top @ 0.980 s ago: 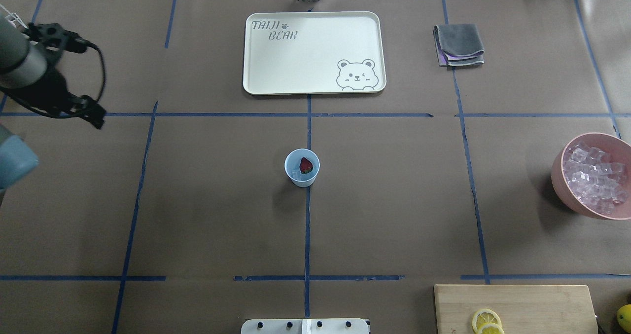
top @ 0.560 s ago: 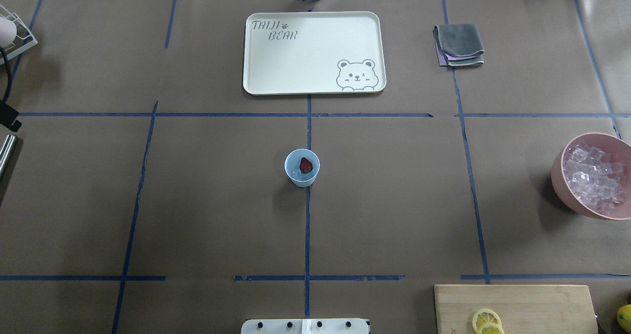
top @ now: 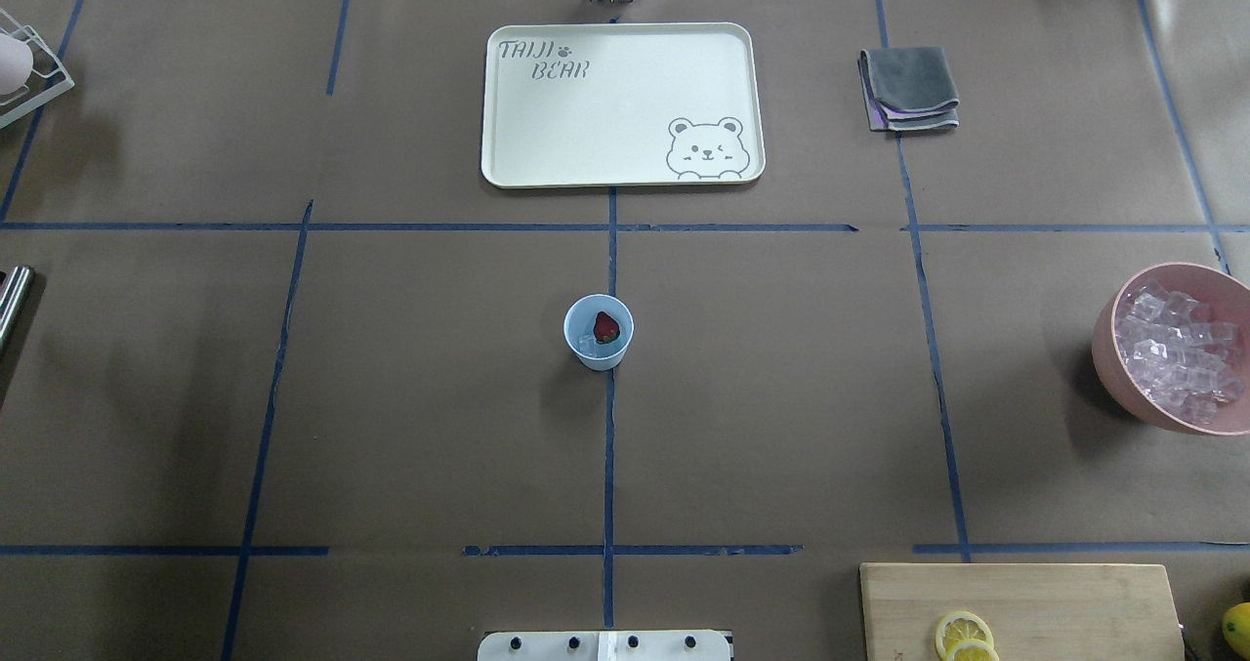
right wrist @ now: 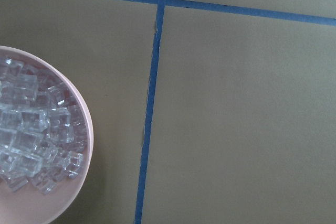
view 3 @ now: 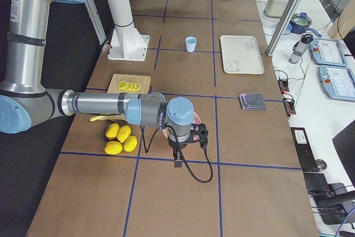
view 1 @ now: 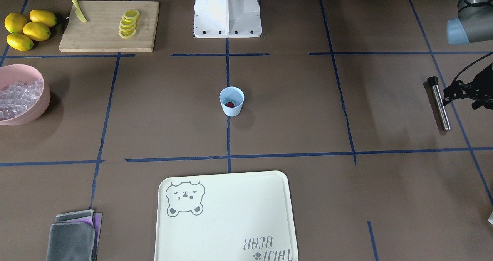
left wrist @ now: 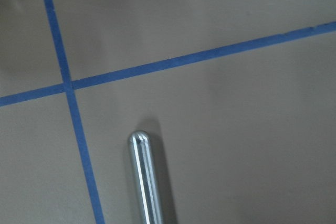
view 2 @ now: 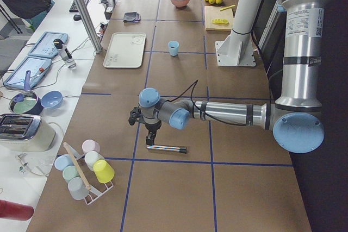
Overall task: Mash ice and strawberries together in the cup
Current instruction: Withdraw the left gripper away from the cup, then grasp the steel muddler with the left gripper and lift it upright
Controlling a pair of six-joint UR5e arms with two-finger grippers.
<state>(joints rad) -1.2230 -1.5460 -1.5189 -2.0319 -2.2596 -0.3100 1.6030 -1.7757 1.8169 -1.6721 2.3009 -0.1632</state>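
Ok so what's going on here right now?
Nothing is being mashed yet. The cup stands mid-table with a strawberry and ice inside. The left gripper hangs over one end of a metal rod lying on the table, likely the masher. The right gripper hovers by the pink bowl.

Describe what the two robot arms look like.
The left arm and the right arm are both silver-grey tubes with pale-blue joint caps, and both end in black jaws. A loose black cable loops off each wrist. The left arm's upright segment carries a white printed label.
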